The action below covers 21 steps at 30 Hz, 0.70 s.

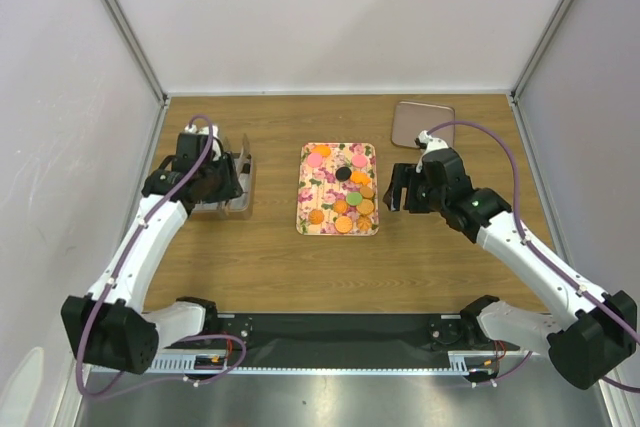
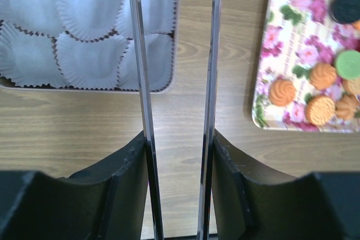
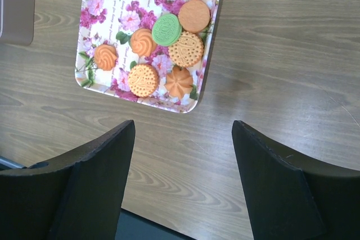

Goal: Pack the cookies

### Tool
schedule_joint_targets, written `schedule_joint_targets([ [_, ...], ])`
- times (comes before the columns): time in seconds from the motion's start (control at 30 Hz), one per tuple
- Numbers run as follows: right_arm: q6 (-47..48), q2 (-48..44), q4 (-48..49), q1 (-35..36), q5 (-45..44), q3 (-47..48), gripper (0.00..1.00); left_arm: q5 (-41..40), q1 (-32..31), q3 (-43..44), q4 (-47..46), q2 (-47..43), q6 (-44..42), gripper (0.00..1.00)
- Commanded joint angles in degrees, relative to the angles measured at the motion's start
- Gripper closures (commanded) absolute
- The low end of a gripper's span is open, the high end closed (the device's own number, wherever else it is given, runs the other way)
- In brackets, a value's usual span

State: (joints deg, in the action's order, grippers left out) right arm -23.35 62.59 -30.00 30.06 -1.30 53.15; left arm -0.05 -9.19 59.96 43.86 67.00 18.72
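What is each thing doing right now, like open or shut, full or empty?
left gripper: part open, holding tongs.
right gripper: open, empty.
cookies: lying on the tray, but one in the box.
tray: flat on the table, holding cookies.
paper cups: in the box, one with a black cookie, other seen ones empty.
box: open, no lid on.
lid: flat on table, away from box.

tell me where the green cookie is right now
In the top view, the green cookie lies on the flowered tray mid-table, in its right half, just below the black cookie and packed among orange cookies.
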Motion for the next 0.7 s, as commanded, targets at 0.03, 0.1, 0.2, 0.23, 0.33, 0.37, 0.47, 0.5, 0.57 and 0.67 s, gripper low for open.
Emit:
schedule_joint_targets([
  [0.03, 0.7, 0.4, 2.0, 0.3, -1.1, 2.7, 0.24, -3.4, -5.3, 3.2, 3.1, -3.3, -1.7, 0.53],
  [0.1, 1.1, 0.8, 1.6, 0.3, -1.2, 3.3, 0.24, -4.2, -7.9, 3.2, 3.5, -3.8, -0.6, 0.53],
  [0.2, 1.9, 1.2, 0.6, 0.1, -2.1, 4.6, 0.23, -7.1, -13.9, 3.1, 4.0, -3.8, 1.2, 0.53],
  [0.23, 2.0, 1.3, 0.2, 0.0, -2.5, 5.0, 0.24, -7.1, -16.6, 3.0, 3.9, -3.5, 1.8, 0.53],
  [0.33, 2.1, 1.4, -0.4, -0.8, -2.7, 5.8, 0.24, -7.8, -20.9, 3.1, 2.4, -1.3, 3.9, 0.53],
  [0.37, 2.0, 1.4, -0.6, -1.0, -2.7, 5.9, 0.24, -8.1, -23.7, 3.7, 1.9, -0.4, 4.7, 0.53],
  [0.47, 2.6, 0.9, -1.0, -1.7, -2.6, 6.1, 0.24, -8.0, -28.5, 5.2, 0.1, 4.6, 5.9, 0.53],
  [0.5, 2.7, 0.9, -1.2, -2.3, -2.5, 6.1, 0.24, -7.5, -29.4, 5.7, -0.9, 6.9, 6.1, 0.53],
  [0.57, 3.0, 0.3, -1.7, -2.9, -2.4, 6.0, 0.24, -7.2, -31.8, 7.2, -2.2, 9.3, 6.3, 0.53],
  [0.67, 3.4, -0.7, -2.2, -3.8, -1.9, 5.7, 0.24, -6.2, -33.5, 8.9, -3.9, 13.1, 6.3, 0.51],
])
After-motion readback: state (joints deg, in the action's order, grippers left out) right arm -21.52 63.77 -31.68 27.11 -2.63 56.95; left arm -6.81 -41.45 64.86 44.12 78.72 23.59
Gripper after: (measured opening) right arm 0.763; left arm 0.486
